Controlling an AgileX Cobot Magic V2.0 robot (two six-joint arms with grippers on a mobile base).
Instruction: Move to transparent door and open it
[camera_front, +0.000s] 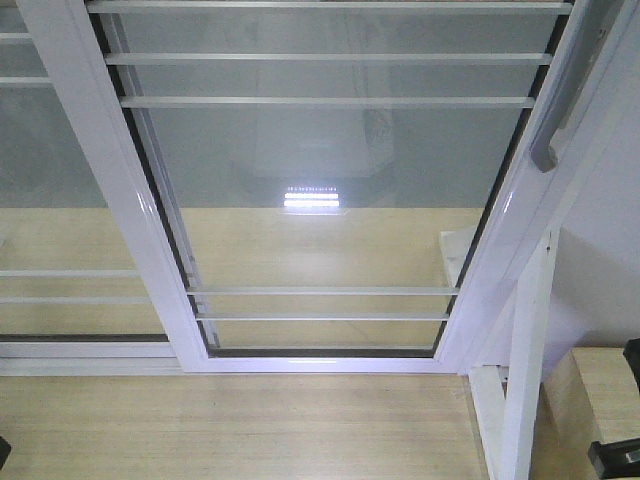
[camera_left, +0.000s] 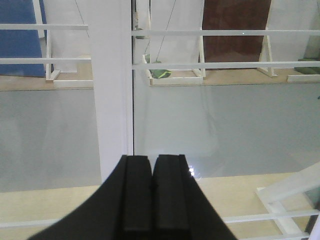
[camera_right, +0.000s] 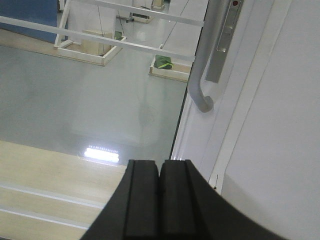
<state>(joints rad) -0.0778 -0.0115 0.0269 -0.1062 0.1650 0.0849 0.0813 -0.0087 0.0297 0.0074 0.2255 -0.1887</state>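
Note:
The transparent door (camera_front: 330, 180) fills the front view: clear glass in a glossy white frame with thin white horizontal bars. Its curved silver-grey pull handle (camera_front: 558, 110) runs down the right stile. The handle also shows in the right wrist view (camera_right: 207, 60), above and right of my right gripper (camera_right: 160, 165), which is shut and empty, a stretch short of the stile. My left gripper (camera_left: 152, 160) is shut and empty, facing the door's white left stile (camera_left: 112, 90) and glass. Only small black parts of both grippers show in the front view, at its lower left and right edges.
A second barred glass panel (camera_front: 60, 200) without a handle lies left of the door. A slanted white frame post (camera_front: 530, 340) and a light wooden block (camera_front: 600, 395) stand at the right. Pale wood floor (camera_front: 230, 430) lies before the door's bottom rail.

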